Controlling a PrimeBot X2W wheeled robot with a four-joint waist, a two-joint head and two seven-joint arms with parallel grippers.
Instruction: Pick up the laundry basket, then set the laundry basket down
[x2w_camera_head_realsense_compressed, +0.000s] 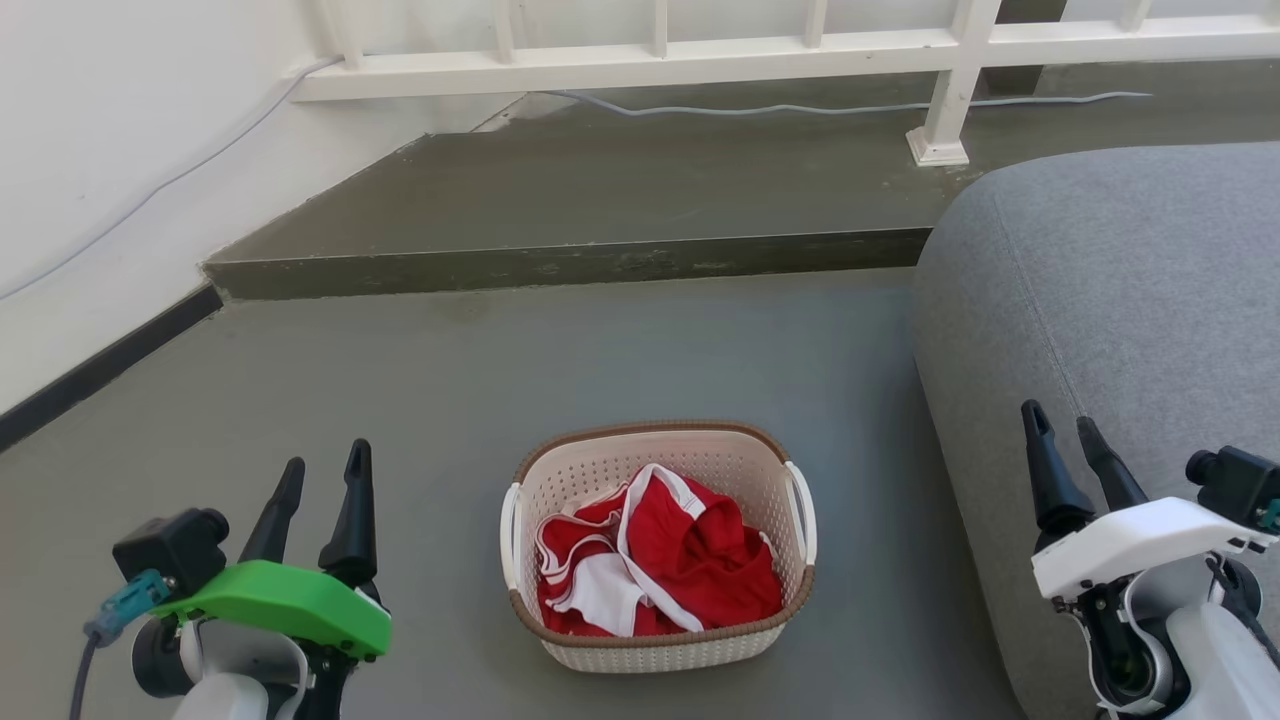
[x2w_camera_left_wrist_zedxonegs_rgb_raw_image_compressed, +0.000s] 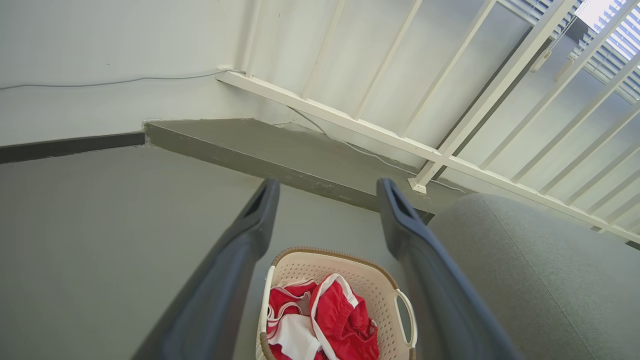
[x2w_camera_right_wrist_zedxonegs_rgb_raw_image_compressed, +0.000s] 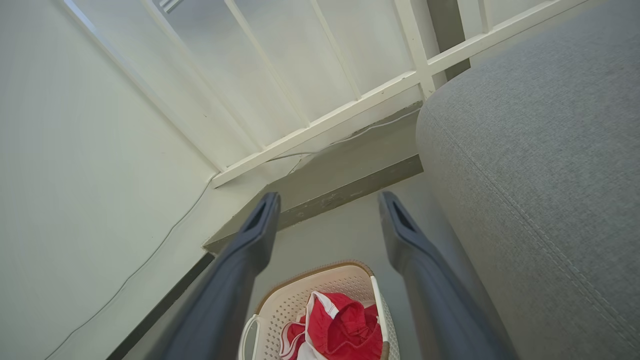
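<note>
Both the left gripper (x2w_camera_head_realsense_compressed: 322, 478) and right gripper (x2w_camera_head_realsense_compressed: 1065, 432) hang released; one-sided handle grabs could tip the laundry basket (x2w_camera_head_realsense_compressed: 660, 640), dumping the red clothes (x2w_camera_head_realsense_compressed: 690, 560).

**A basket sitting on the floor**

The small cream-white plastic laundry basket (x2w_camera_head_realsense_compressed: 660, 652) stands upright on the grey floor (x2w_camera_head_realsense_compressed: 450, 380). Its corners are round and its walls are full of little holes. A brown rim (x2w_camera_head_realsense_compressed: 650, 428) that looks woven runs all around the top. A white loop handle (x2w_camera_head_realsense_compressed: 805, 520) sticks out on each side. Inside lies a bunch of red and white clothes (x2w_camera_head_realsense_compressed: 700, 560), all crumpled up, below the rim. The basket is near a big grey sofa (x2w_camera_head_realsense_compressed: 1100, 300) but does not touch it.
</note>
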